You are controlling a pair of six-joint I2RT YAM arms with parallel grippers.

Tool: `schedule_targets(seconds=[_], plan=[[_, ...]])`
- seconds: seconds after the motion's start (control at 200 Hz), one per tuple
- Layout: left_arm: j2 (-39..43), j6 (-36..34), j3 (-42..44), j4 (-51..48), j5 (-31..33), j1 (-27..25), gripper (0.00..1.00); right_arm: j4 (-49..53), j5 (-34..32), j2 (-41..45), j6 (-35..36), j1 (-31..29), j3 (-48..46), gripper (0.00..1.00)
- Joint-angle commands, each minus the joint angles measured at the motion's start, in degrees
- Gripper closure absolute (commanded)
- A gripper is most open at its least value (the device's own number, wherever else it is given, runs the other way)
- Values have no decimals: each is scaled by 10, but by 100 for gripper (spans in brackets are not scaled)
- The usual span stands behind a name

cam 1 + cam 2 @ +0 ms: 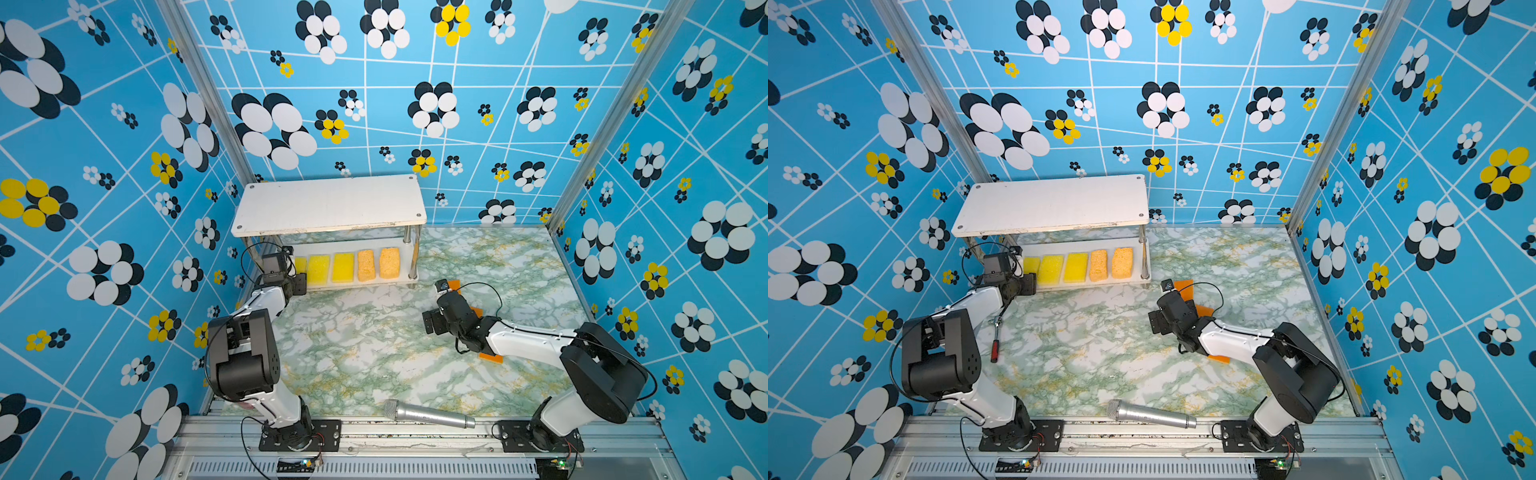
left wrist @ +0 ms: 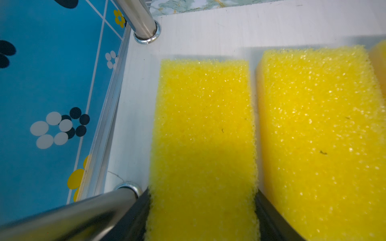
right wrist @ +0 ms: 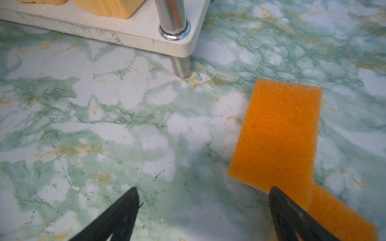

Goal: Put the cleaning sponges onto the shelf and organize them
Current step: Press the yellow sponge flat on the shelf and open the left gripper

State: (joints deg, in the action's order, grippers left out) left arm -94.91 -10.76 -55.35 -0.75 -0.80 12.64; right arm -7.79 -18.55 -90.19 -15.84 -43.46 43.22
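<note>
Resting on lower board of white chrome-legged shelf (image 1: 328, 203), flat bright yellow sponge (image 2: 202, 125) is clasped by left gripper (image 2: 202, 196); withdrawn unreleased, it could be dragged askew; right gripper (image 3: 203, 188) is held wide, empty.

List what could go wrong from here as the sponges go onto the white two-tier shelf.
1. The left gripper clasps the leftmost flat bright yellow sponge, hard beside a chrome tube leg and a neighbouring yellow sponge. Pulling back might drag it out or bump either.
2. The open right gripper hovers with one finger at the edge of two overlapping flat orange sponges. Closing might catch both.
</note>
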Motion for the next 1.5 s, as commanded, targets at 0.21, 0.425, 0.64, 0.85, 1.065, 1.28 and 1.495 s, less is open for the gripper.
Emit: schedule_targets(seconds=[0.21,0.425,0.64,0.85,1.065,1.28,1.495], plan=[[-18,-11,-22,-22,29,-5,33,16,-5,-4,5,3,17,1],[-18,-13,-22,-25,30,-8,28,18,-4,0,5,3,18,1],[-32,-14,-40,-51,36,-10,28,18,-4,1,5,3,18,1],[-34,-15,-43,-57,43,-15,30,17,-4,0,4,4,17,1],[-34,-13,-46,-63,45,-15,33,15,-5,1,4,2,13,1],[-33,-6,-51,-74,38,-14,32,14,-5,2,3,3,12,1],[-35,0,-58,-88,34,-15,32,13,-6,2,2,2,11,1]])
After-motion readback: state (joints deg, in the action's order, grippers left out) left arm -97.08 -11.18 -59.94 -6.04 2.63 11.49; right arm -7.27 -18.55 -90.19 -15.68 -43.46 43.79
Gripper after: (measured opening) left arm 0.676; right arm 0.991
